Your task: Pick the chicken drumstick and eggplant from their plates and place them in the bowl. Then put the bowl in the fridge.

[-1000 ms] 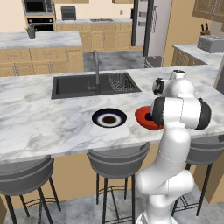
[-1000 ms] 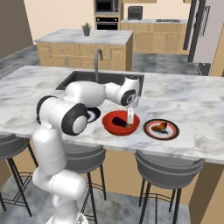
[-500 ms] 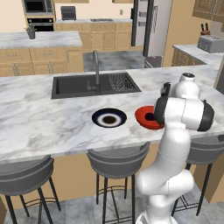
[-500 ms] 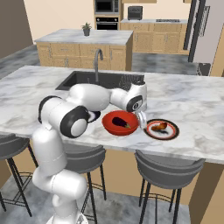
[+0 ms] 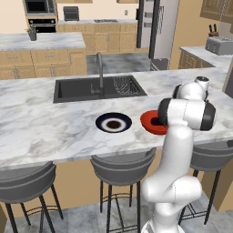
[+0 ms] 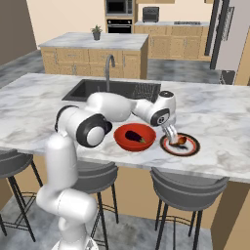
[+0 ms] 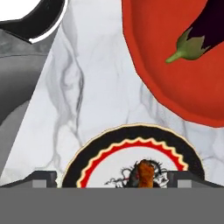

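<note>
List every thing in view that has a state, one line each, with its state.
gripper: open, over the reddish-rimmed plate, holding nothing
chicken drumstick: on its plate, not yet picked
eggplant: lying in the bowl
bowl: upright on the counter, holding the eggplant
reddish-rimmed plate: holds the drumstick
black-rimmed plate: empty
fridge: doors shut

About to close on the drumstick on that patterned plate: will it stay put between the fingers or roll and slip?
The chicken drumstick is small and rounded, so it may roll sideways under uneven finger contact. It lies on a flat plate without a raised wall, so a nudge could push it off. It looks firm, probably light; the open gripper should hold it if centred.
</note>
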Robot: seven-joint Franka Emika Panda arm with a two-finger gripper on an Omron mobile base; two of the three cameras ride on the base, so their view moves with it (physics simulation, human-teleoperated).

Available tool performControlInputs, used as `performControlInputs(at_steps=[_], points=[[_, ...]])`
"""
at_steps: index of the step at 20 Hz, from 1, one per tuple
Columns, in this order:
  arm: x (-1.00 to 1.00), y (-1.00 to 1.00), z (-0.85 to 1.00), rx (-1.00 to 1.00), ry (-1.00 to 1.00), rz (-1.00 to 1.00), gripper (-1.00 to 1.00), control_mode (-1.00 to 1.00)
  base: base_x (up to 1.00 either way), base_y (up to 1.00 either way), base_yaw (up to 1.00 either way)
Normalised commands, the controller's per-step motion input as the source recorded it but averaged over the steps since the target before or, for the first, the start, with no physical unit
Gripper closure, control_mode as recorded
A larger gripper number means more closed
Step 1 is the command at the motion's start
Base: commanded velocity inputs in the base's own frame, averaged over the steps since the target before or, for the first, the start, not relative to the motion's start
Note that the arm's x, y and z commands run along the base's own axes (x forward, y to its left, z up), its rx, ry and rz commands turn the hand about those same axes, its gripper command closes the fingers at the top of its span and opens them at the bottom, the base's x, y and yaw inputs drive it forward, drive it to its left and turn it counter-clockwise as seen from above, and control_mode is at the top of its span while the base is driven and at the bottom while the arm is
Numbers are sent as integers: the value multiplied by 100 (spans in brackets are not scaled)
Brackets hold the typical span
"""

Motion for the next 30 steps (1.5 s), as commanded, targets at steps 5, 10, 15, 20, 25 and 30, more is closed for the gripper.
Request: performControlInputs(at_steps=[5, 10, 15, 20, 25, 30], points=[[43, -47, 0, 0, 4, 7, -100, -100, 0, 0, 0], [46, -26, -13, 0, 3, 8, -100, -100, 0, 0, 0], [32, -20, -29, 0, 1, 9, -100, -100, 0, 0, 0], [15, -4, -43, 0, 0, 8, -100, -100, 0, 0, 0], [26, 0, -31, 0, 0, 5, -100, -100, 0, 0, 0], [36, 0, -26, 0, 3, 0, -100, -100, 0, 0, 0]])
